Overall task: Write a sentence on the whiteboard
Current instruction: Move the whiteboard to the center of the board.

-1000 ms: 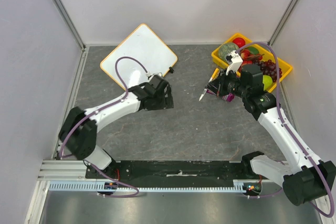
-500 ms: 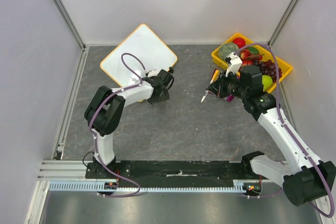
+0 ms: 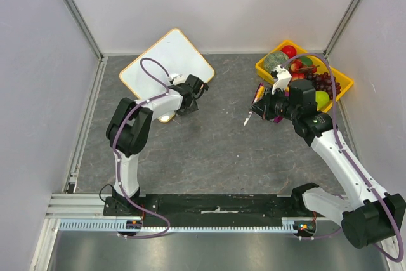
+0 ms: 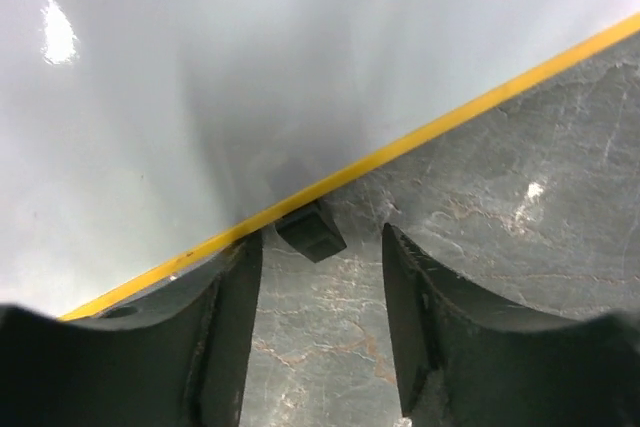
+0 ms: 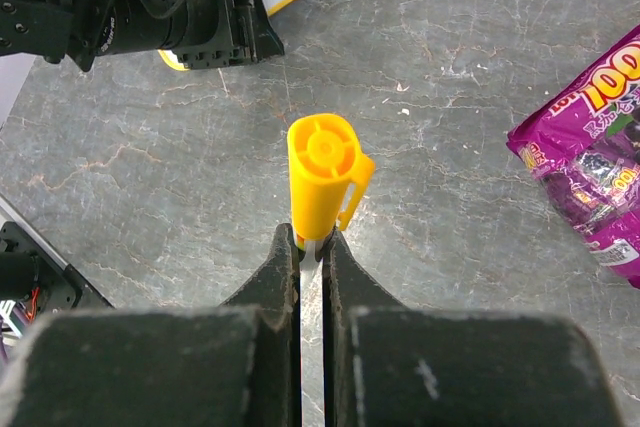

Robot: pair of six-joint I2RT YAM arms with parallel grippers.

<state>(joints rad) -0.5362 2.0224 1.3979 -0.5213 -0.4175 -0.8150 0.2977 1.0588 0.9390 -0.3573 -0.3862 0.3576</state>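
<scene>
The whiteboard (image 3: 162, 61) lies at the back left, turned like a diamond, white with an orange-yellow rim. No sentence shows on it; its visible surface is blank. My left gripper (image 3: 191, 89) is open at its near right edge. In the left wrist view the gripper (image 4: 322, 244) has its jaws either side of a black clip (image 4: 311, 231) on the yellow rim (image 4: 480, 107), not closed on it. My right gripper (image 3: 259, 108) is shut on a marker (image 3: 248, 116) and holds it above the table. The marker's yellow cap (image 5: 322, 172) sticks out beyond the fingertips (image 5: 284, 247).
A yellow tray (image 3: 344, 85) of toy fruit stands at the back right. A purple snack bag (image 3: 277, 117) lies under my right wrist and shows in the right wrist view (image 5: 595, 162). Grey walls enclose the table on three sides.
My left arm has stretched out and its gripper has moved away from me to the whiteboard's edge by the clip. My right gripper with the marker has hardly moved.
</scene>
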